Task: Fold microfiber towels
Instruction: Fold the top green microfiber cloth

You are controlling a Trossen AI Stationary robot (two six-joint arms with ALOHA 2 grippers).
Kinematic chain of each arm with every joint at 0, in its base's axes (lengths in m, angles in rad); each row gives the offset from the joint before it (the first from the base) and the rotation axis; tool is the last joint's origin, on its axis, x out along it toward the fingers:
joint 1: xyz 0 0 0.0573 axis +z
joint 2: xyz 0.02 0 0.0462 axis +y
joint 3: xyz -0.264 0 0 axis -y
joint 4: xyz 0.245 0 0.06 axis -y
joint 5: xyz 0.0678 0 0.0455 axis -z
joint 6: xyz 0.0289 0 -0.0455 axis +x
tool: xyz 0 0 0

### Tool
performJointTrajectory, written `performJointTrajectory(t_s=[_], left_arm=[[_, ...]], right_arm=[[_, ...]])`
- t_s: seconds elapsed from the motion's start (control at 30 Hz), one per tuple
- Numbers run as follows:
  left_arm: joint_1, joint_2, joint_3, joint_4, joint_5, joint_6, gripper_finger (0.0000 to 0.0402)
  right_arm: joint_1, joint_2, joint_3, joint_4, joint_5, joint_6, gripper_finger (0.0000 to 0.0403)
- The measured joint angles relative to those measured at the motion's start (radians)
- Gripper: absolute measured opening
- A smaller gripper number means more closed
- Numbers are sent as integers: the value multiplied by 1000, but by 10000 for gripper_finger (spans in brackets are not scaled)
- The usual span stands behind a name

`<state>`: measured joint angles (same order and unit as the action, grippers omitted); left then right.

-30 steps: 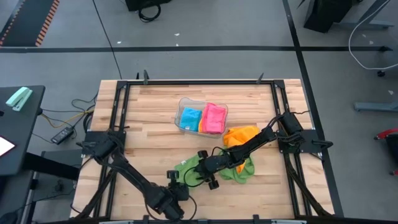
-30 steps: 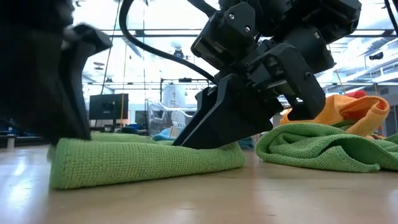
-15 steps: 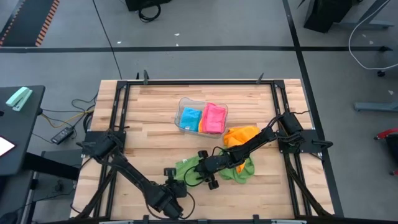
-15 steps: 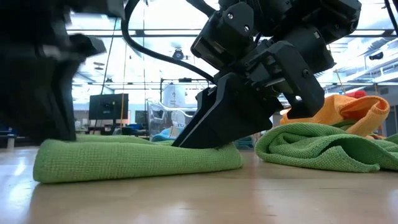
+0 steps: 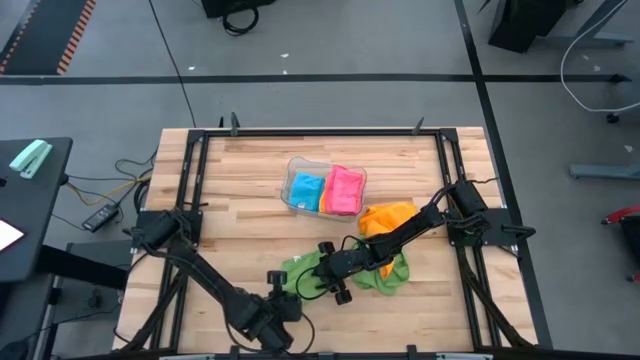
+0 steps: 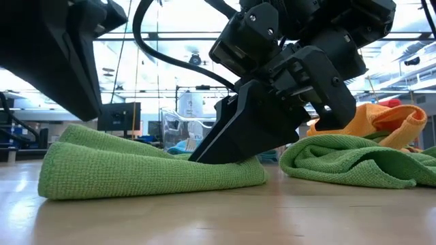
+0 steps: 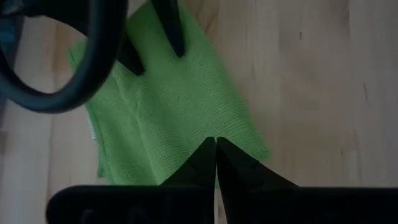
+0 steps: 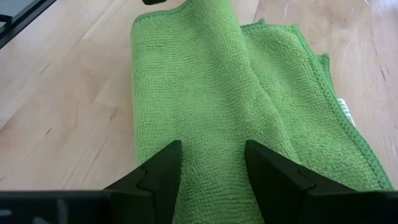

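Looping nubby green microfiber towel [image 8: 205, 112]

Left arm stretched from its base at the table's left side toward the near edge, wrist bent low, left gripper [image 5: 281, 298] just above the surface with fingers [image 7: 208, 163] pressed together, tips meeting in a thin line. Right arm reaching from its base at the right side diagonally across toward the near middle, elbow low, wrist angled steeply down. Right gripper [image 5: 322, 285] held with fingers [image 8: 163, 165] parted, both tips planted downward at a slant, close beside the left gripper but apart from it
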<state>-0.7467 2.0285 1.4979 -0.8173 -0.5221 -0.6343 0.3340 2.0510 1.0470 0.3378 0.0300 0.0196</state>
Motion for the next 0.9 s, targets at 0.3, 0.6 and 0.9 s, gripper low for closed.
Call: performJointTrajectory(t_s=[0.3,0.6,0.9], left_arm=[[21,73,1,7,-27,-15,17],[29,129,3,5,-34,-9,46],[24,127,2,8,-28,-9,22]], right_arm=[[0,0,0,0,0,5,186],[0,0,0,0,0,11,186],[-5,-105,5,-72,0,-11,186]])
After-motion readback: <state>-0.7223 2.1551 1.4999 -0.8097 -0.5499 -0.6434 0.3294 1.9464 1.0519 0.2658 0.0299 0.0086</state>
